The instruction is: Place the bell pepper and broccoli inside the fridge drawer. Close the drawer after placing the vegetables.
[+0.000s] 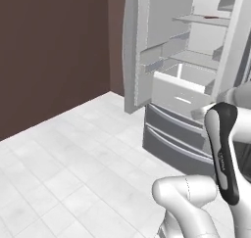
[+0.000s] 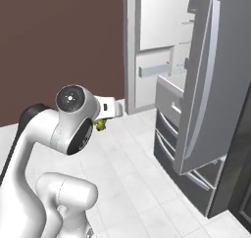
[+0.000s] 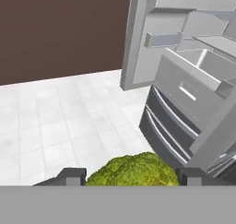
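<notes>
My pincer point(image 3: 131, 177) grips the broccoli point(image 3: 133, 171) by its crown, out over the floor before the open fridge drawer point(image 3: 184, 87). It seems light, bumpy and crumbly, so I grip gently.

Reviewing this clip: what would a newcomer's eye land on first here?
Probably the green broccoli held between the gripper tips at the bottom of the hand view. Next, the open fridge ahead, its white fridge drawer pulled out above the grey drawers, against a dark brown wall.
</notes>
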Controlling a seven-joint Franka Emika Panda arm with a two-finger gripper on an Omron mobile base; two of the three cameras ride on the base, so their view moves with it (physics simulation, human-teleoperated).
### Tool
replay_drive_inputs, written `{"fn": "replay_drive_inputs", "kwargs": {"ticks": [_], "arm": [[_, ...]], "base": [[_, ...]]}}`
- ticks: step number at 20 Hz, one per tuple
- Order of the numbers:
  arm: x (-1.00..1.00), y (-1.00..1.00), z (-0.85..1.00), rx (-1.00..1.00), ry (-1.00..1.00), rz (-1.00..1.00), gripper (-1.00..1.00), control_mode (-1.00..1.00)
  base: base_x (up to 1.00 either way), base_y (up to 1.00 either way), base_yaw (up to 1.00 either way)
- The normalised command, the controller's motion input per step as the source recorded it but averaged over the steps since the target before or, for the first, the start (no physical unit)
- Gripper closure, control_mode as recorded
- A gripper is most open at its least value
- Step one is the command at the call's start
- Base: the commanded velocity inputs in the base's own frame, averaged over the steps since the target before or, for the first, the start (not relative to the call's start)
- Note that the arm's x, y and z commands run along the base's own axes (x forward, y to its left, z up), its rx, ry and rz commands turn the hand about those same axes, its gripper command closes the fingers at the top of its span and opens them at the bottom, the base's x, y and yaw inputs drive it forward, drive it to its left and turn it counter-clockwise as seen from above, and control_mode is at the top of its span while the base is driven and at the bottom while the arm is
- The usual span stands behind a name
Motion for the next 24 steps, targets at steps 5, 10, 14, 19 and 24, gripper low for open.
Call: {"fn": "replay_drive_inputs", "kwargs": {"ticks": [5,10,14,19,24], "arm": [[0.00,0.00,0.00,0.00,0.00,0.00,1.00,1.00],[0.00,0.00,0.00,0.00,0.00,0.00,1.00,1.00],[0.00,0.00,0.00,0.00,0.00,0.00,1.00,1.00],[0.00,0.00,0.00,0.00,0.00,0.00,1.00,1.00],[0.00,0.00,0.00,0.00,0.00,0.00,1.00,1.00]], "base": [[1.00,0.76,-0.50],[0.85,-0.30,-0.17],[0.79,-0.01,-0.02],[0.70,0.95,-0.07],[0.68,0.65,-0.34]]}}
